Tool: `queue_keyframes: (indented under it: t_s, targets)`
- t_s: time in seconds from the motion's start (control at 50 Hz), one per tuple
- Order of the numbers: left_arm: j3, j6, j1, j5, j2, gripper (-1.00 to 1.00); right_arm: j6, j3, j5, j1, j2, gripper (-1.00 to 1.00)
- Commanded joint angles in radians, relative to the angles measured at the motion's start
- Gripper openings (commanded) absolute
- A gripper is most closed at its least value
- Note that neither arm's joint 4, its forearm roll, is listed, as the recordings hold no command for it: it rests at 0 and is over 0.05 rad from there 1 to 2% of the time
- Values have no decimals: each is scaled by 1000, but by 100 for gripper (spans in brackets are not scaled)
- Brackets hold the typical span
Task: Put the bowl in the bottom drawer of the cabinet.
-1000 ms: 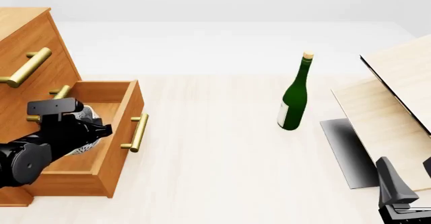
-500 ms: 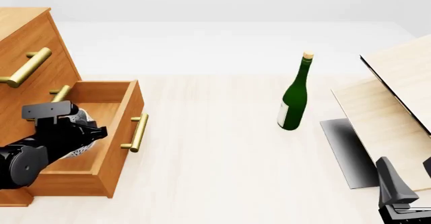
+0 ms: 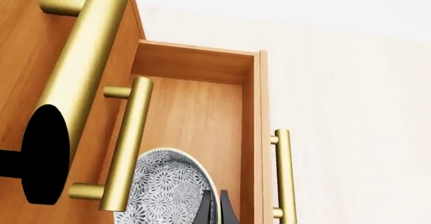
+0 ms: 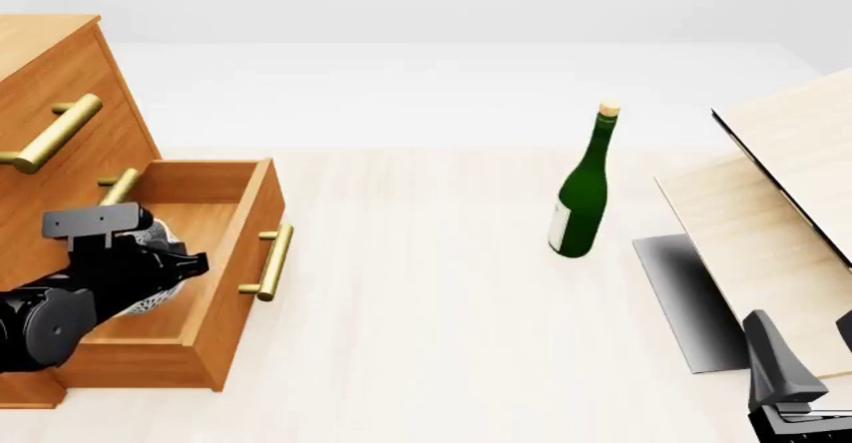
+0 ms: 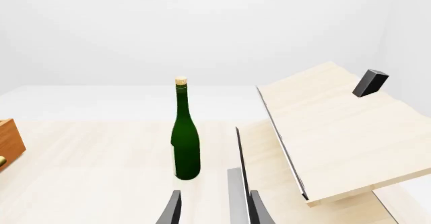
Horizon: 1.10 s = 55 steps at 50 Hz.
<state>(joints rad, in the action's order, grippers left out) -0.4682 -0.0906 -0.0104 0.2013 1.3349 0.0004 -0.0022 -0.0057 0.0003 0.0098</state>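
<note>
The bowl [image 3: 168, 191], white with a fine grey flower-like speckle over its outside, sits tilted inside the pulled-out bottom drawer [image 4: 200, 263] of the orange-brown cabinet [image 4: 60, 94], its rim clenched by the left tool [image 3: 215, 209]. Out on the pale tabletop [image 4: 426, 313] a green bottle [image 4: 582, 189] stands upright, well apart. The right tool [image 5: 209, 209] hangs released near the light-wood boards [image 5: 330, 128].
</note>
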Motion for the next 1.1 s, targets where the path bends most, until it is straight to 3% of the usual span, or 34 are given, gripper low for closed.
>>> queue_keyframes:
  t_s: [0.02, 0.7, 1.1]
  targets:
    - [-4, 20, -12, 6, 12, -100, 0, 0, 0, 0, 0, 100]
    - [10, 28, -34, 62, 71, -100, 0, 0, 0, 0, 0, 100]
    - [10, -3, -23, 71, 70, -100, 0, 0, 0, 0, 0, 100]
